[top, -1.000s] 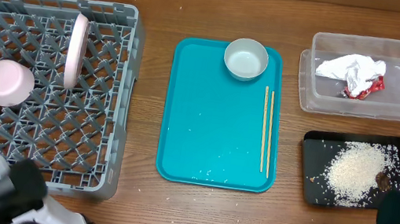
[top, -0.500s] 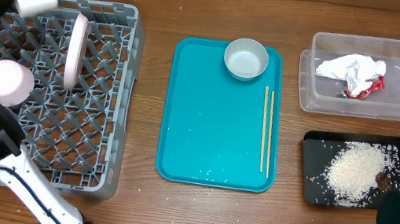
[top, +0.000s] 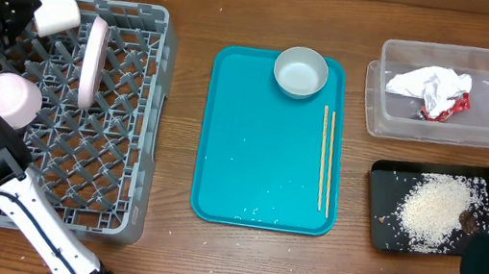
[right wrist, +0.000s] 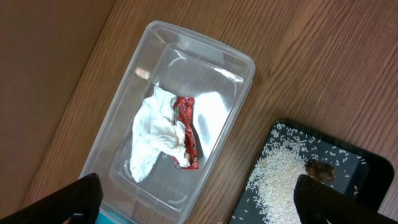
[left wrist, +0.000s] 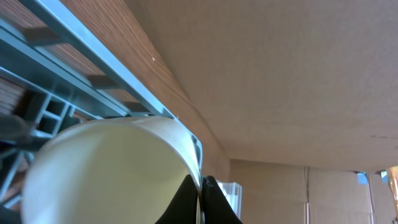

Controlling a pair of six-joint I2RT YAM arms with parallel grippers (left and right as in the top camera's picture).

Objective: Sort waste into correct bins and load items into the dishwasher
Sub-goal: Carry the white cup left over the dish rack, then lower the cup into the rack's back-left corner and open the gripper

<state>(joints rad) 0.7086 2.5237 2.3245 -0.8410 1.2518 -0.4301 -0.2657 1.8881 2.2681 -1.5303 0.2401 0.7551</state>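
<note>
At the far left corner of the grey dish rack, the left arm reaches in from the table's edge. The left gripper is clenched on the rim of the white cup, which is turned on its side above the rack's top edge. The right arm sits at the far right beside the clear tub. The right gripper is released, fingers spread wide with nothing between them. Count: one cup; one plate, upright on edge among the rack's pegs; two bowls, a pink bowl in the rack, apparently mouth down, and a whitish bowl at the far end of the teal tray; two chopsticks, parallel along that tray's right side; two bins. The tub holds one crumpled white paper and one red wrapper, touching. The black tray holds the rice and one brown scrap. The left wrist and overhead views show the fingertips pinching the cup's rim. Only the right wrist view shows the right gripper's spread.
</note>
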